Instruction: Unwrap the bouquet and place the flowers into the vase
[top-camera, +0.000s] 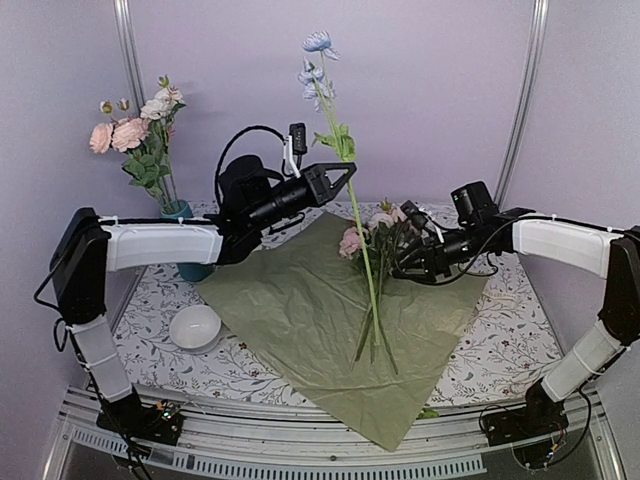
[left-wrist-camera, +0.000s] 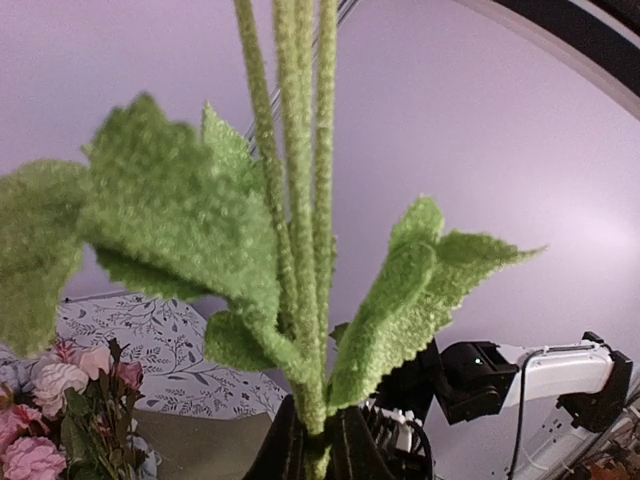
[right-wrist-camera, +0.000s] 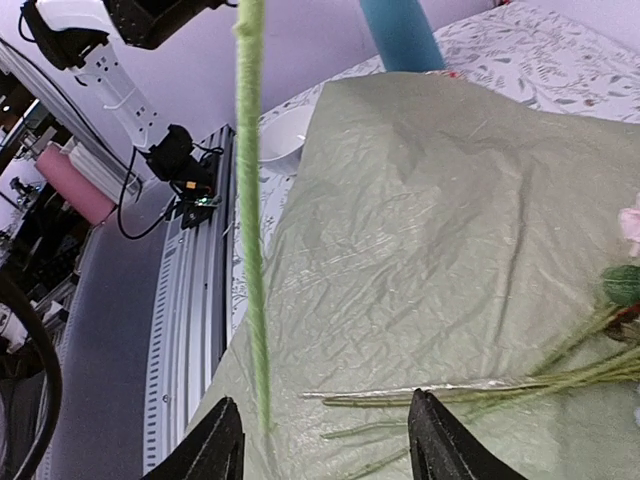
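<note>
Left claw (top-camera: 346, 174) is clamped on the stem of a blue flower (top-camera: 366, 262), holding it near upright over the green sheet (top-camera: 300, 320). The stem is long, green and fuzzy, with broad leaves and pale blue heads at the top. Right claw (right-wrist-camera: 325, 420) stands apart; the stem's lower part hangs in front of its fingers. Other flowers (top-camera: 380, 232) lie on the sheet. The teal vase (top-camera: 192, 271) stands on the table (top-camera: 500, 340) at left rear and holds pink and cream blooms (top-camera: 130, 130).
</note>
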